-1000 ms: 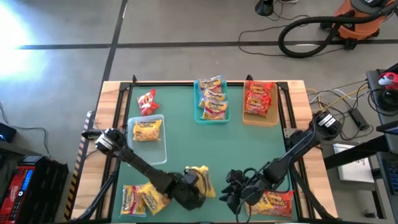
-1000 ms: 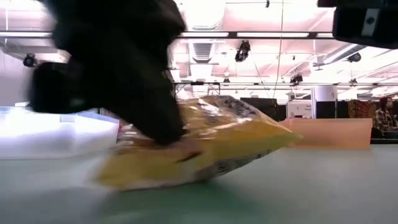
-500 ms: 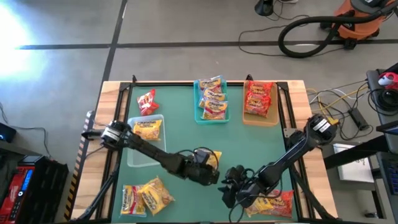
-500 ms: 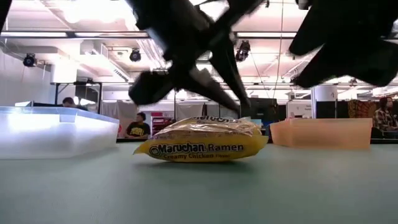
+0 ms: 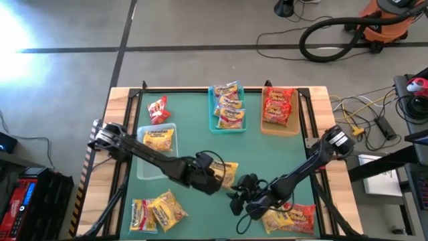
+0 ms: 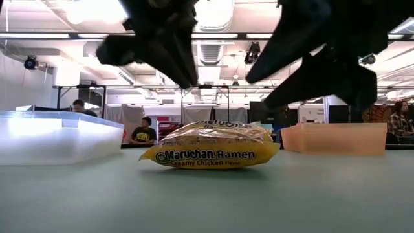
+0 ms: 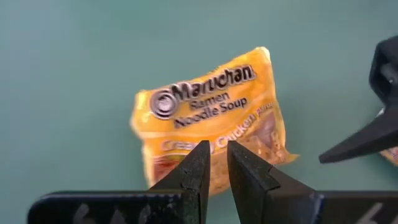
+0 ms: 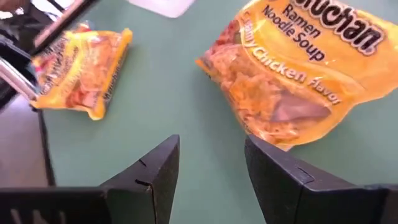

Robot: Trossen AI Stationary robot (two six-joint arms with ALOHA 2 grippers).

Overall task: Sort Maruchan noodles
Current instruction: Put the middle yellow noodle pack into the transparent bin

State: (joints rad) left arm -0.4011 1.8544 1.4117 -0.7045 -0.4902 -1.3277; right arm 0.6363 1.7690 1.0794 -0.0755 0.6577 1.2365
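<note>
Packet: we see the yellow Creamy Chicken packet (image 5: 227, 172) lying loose mid-table
Right gripper (image 5: 242, 194): half-spread, empty; we should straddle it squarely
Left gripper (image 7: 213, 163): pinched closed, empty

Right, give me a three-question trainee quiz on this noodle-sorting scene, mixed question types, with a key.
1. True or false: the left gripper is shut on the Creamy Chicken packet.
2. Multiple choice: where do the red packets lie? A) clear tray B) teal tray C) tan tray
3. Fill in the blank: the right gripper hangs over the green table with its fingers ____.

Key
1. False: its fingers are shut, but it hovers above the packet, which lies flat on the table.
2. C
3. open, holding nothing
</note>
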